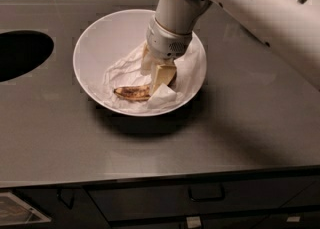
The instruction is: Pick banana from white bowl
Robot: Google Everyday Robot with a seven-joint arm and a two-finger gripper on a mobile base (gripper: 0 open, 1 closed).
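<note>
The white bowl (95, 38) sits on the grey counter, lined with crumpled white paper (125, 70). The banana (131, 92), small, yellow and mottled brown, lies at the bowl's near side on the paper. My gripper (157, 80) reaches down into the bowl from the upper right, its cream fingers (162, 75) at the banana's right end. That end of the banana is hidden behind the fingers and a fold of paper.
A dark round opening (20, 53) is cut in the counter at the left. My white arm (260, 8) crosses the upper right. Cabinet drawers with handles (205, 193) run below the counter's front edge. Dark tiles line the back wall.
</note>
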